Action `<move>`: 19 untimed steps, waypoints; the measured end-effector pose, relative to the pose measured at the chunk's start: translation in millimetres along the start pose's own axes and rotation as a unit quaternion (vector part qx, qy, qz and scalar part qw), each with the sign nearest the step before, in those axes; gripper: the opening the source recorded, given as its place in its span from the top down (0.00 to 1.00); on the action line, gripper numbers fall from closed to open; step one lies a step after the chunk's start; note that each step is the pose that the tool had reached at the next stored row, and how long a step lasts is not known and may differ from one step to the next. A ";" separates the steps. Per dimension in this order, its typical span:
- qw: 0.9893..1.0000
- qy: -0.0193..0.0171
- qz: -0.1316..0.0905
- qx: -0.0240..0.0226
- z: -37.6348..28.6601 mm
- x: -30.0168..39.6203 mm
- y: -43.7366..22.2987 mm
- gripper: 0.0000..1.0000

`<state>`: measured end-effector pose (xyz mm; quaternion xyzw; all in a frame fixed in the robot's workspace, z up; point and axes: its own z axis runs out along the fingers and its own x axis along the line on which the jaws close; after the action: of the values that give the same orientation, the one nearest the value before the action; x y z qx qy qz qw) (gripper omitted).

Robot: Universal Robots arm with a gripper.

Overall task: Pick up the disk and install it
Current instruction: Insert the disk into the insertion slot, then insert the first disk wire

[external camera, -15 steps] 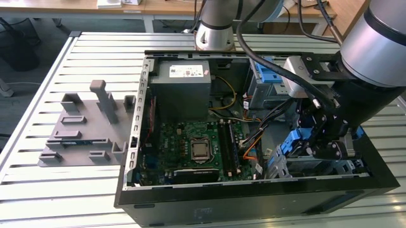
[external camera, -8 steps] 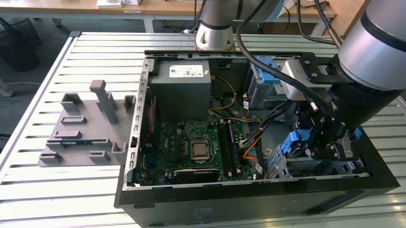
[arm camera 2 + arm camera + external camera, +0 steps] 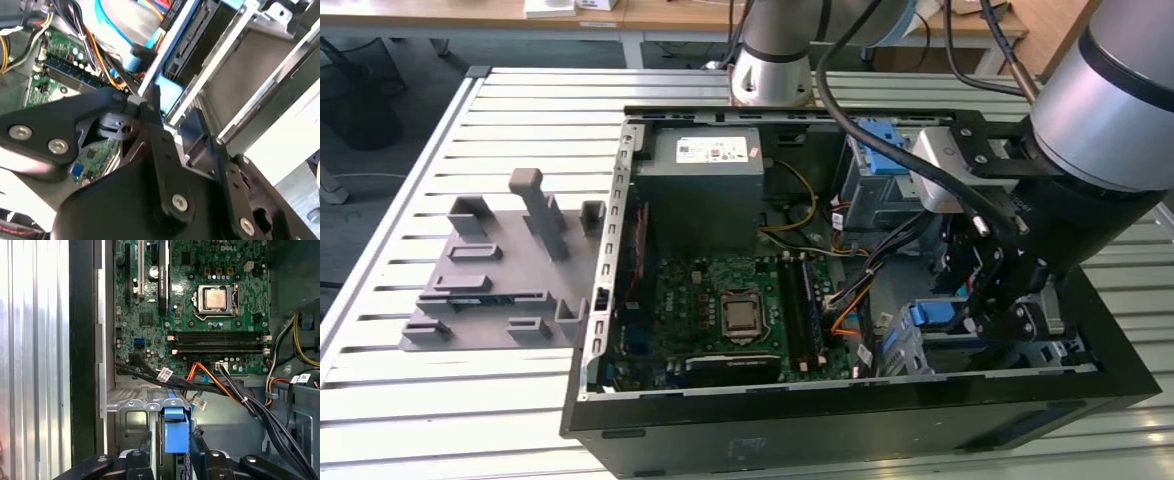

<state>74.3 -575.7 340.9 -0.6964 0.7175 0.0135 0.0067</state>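
Install step — black two-finger gripper (image 3: 171, 446) is at the blue-framed silver disk (image 3: 176, 427), which is edge-on at the silver drive cage (image 3: 131, 405) in the open black case (image 3: 854, 425); seating likely needs a square, straight push.

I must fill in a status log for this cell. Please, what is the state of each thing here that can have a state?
Computer case: lies on its side, side panel off, inside open.
Processor: bare, no cooler on it.
Disk: on edge in the drive cage, blue carrier end showing.
Claw: down inside the case, at the disk; grip cannot be told.
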 end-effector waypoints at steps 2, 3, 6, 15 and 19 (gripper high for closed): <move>1.000 0.000 0.000 0.000 0.0 0.0 0.0 0.58; 1.000 0.000 0.000 0.000 0.0 0.0 0.0 0.58; 1.000 0.000 0.000 0.000 0.1 0.0 0.0 0.70; 1.000 0.000 0.000 0.000 0.3 0.0 0.0 0.89; 1.000 0.000 0.000 0.000 0.7 0.0 0.0 0.89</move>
<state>74.3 -575.7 340.2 -0.6964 0.7175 0.0135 0.0067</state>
